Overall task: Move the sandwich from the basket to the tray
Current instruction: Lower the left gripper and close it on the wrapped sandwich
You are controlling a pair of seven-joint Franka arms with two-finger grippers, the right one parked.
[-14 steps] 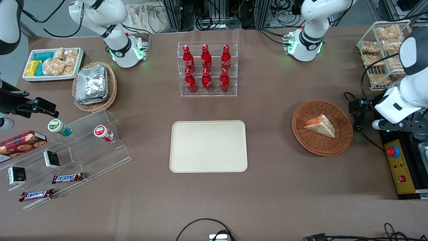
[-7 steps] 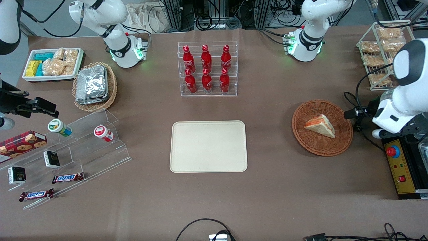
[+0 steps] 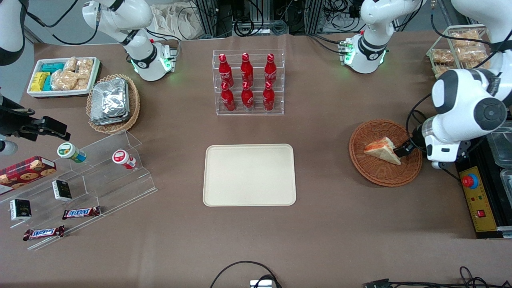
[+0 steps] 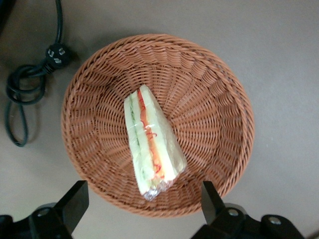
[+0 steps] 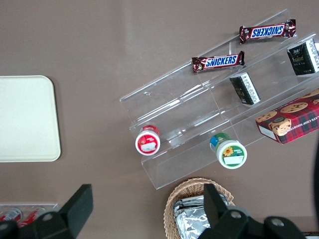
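The sandwich [image 3: 382,150], a wrapped white-bread wedge with red-orange and green filling, lies in the round reddish-brown wicker basket [image 3: 384,180] toward the working arm's end of the table. My left gripper [image 3: 405,151] hovers over the basket's rim, on the side toward the working arm's end. In the left wrist view the sandwich [image 4: 152,144] rests in the middle of the basket [image 4: 219,99], and the gripper [image 4: 142,205] is open, its fingers [image 4: 75,204] spread wide above the rim near the wedge's tip, holding nothing. The cream tray [image 3: 249,175] lies bare at the table's centre.
An acrylic rack of red bottles [image 3: 248,82] stands farther from the front camera than the tray. A black plug and cable [image 4: 30,84] lie beside the basket. A yellow control box [image 3: 478,200] and a wire snack rack [image 3: 456,52] flank the working arm. Acrylic snack steps [image 3: 100,176] are toward the parked arm's end.
The left arm has come down toward the basket, bringing the gripper lower over its rim. Sandwich, basket and tray have not moved.
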